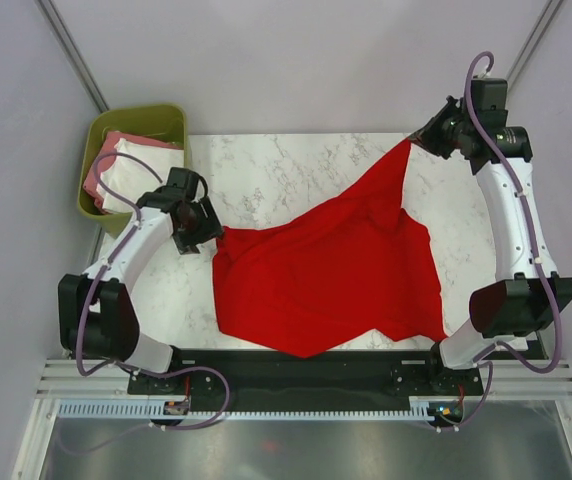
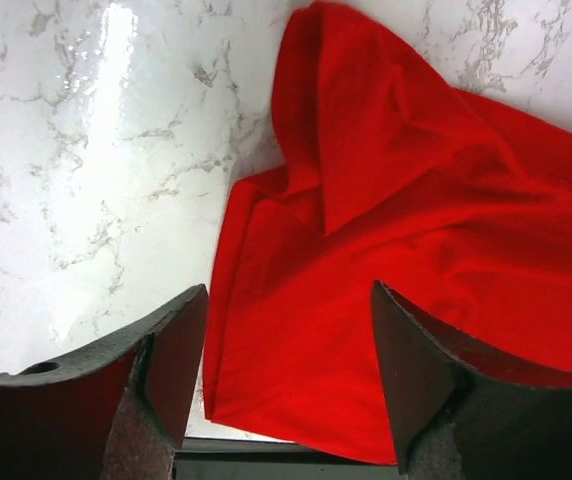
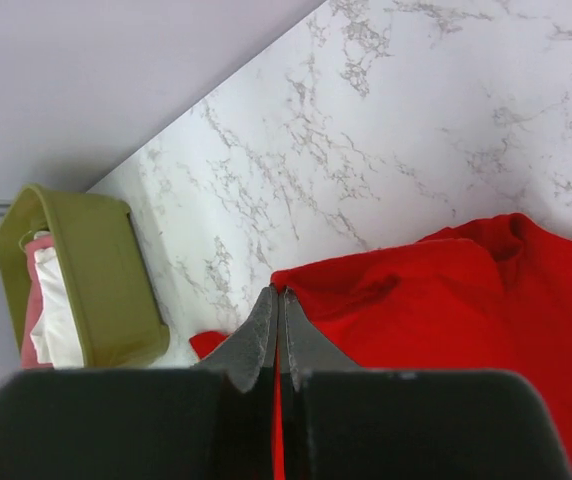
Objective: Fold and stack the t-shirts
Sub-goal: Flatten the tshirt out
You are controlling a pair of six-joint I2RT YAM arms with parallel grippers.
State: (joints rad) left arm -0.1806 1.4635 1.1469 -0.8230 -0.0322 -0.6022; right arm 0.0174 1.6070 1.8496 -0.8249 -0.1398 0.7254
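- One red t-shirt, crumpled, centre frame; upper-right corner clenched in right gripper.
- At shirt's left edge: left gripper, fingers released and apart.

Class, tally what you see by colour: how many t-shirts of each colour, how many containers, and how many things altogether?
red t-shirt: 1
white t-shirt: 1
pink t-shirt: 1
olive-green bin: 1
Total: 4
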